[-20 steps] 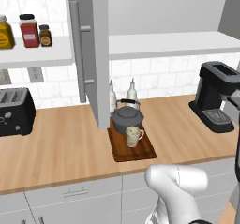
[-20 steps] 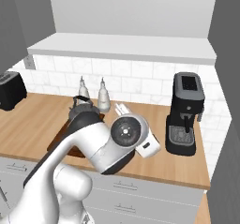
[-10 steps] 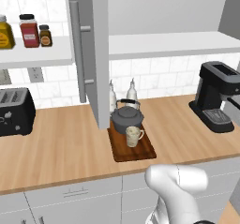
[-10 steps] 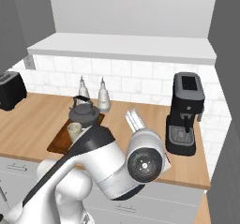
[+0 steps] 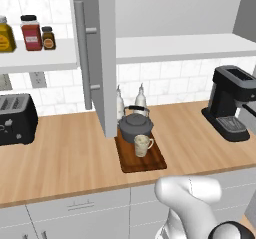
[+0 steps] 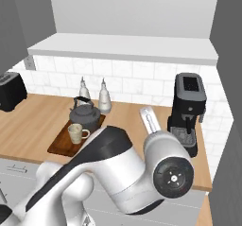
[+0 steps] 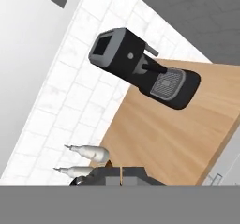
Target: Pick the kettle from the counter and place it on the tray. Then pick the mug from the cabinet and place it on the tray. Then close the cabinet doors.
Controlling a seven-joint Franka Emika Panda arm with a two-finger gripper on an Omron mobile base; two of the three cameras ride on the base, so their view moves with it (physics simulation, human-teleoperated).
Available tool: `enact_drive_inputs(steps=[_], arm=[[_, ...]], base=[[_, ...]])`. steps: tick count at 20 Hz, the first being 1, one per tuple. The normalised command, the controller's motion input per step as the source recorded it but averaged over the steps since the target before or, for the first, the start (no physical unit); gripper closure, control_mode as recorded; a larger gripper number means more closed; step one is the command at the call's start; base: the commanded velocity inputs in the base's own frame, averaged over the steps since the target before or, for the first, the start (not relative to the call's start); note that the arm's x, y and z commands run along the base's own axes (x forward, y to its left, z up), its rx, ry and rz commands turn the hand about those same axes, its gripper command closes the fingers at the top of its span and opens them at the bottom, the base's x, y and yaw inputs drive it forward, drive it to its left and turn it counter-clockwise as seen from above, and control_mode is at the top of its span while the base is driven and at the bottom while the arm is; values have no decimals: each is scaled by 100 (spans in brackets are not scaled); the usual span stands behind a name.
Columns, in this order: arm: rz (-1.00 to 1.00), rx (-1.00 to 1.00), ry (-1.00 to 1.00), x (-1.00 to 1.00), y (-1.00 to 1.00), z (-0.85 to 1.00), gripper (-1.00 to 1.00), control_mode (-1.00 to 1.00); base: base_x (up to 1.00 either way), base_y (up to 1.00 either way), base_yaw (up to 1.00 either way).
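Counter [image 5: 65, 158]: left base view shows toaster [image 5: 16, 119].

The desk [image 5: 65, 158] is light-brown wood with visible grain, matt. The tray [image 5: 150, 162] is darker brown wood. The kettle [image 5: 135, 126] has a dull dark-grey cast-iron look; the mug [image 5: 142, 145] is smooth cream ceramic. The cabinet door [image 5: 106, 58] is flat matt grey with a silver metal bar handle [image 5: 82, 58]. The coffee machine [image 7: 140, 68], beyond the pincer, is matt black plastic.
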Motion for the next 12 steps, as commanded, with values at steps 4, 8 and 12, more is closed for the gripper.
enact_drive_inputs(steps=[4,8,12], arm=[[0,0,0,-1,0,0,100,-100],[0,0,-5,0,0,0,100,-100],[-2,9,-24,-10,0,3,100,-100]], base=[[0,0,0],[0,0,0],[0,0,0]])
